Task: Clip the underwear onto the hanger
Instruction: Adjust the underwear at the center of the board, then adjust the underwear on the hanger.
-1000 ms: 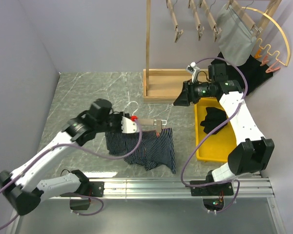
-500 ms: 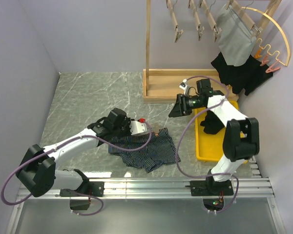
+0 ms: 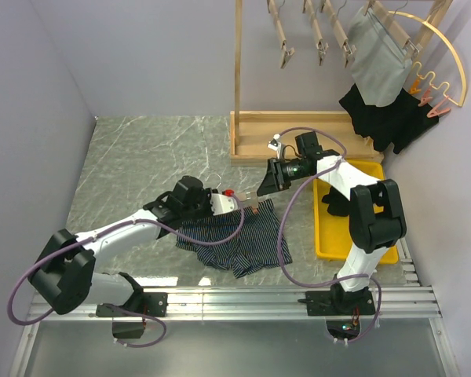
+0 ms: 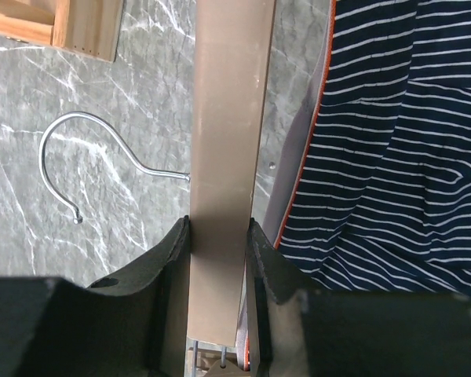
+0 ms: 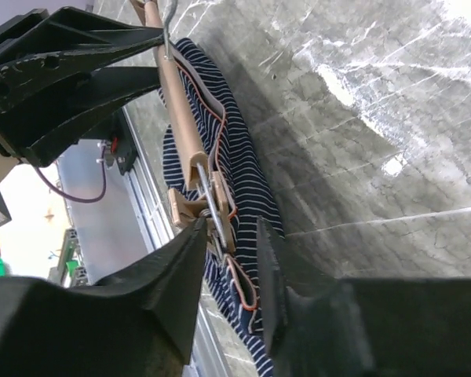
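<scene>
The navy striped underwear [image 3: 239,239] lies bunched on the marble table, under and beside a wooden hanger [image 3: 239,198]. My left gripper [image 3: 232,203] is shut on the hanger's flat bar [image 4: 228,118], just beyond the metal hook [image 4: 71,157]; striped fabric [image 4: 392,157] with an orange edge lies to the bar's right. My right gripper [image 3: 259,191] is open at the bar's far end, its jaws straddling the wooden clip [image 5: 208,208]. One finger touches the clip and the other stands a little off it. The underwear's waistband [image 5: 243,290] hangs right below the clip.
A wooden rack base [image 3: 298,133] stands behind the right arm, with spare clip hangers and a grey garment [image 3: 377,59] hanging above. A yellow tray [image 3: 353,236] with dark clothes sits at the right. A metal rail [image 3: 298,302] runs along the near edge.
The right arm has swung left from the tray down to the hanger's clip, and its jaws have narrowed. The left arm lowered the hanger and underwear toward the table and shifted right.
</scene>
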Motion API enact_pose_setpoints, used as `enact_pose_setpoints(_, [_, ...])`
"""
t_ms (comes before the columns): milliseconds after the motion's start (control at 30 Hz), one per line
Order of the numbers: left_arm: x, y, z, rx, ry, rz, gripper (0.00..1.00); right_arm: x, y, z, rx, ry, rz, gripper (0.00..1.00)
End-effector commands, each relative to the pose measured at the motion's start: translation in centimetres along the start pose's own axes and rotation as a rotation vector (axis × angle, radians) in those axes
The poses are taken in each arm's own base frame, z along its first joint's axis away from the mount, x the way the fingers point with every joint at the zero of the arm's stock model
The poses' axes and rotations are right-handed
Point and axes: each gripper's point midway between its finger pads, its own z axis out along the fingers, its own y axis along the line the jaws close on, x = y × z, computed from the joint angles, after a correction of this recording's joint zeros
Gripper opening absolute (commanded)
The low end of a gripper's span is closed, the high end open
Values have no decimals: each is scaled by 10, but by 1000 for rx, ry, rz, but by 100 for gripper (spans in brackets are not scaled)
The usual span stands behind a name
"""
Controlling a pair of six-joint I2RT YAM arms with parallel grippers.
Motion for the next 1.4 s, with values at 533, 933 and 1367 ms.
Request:
enact_pose_setpoints(533, [-45,10,-30,109,-126,-171,75,-13,20,0,-10,-29,-266,0])
enact_pose_setpoints(933, [-125,11,-58,619,-406,-401,89,-18,37,4,17,-25,-490,0])
enact_pose_setpoints(1367, [-136,26,-18,696,-493,-384,80,-18,57,3,42,-14,-641,0])
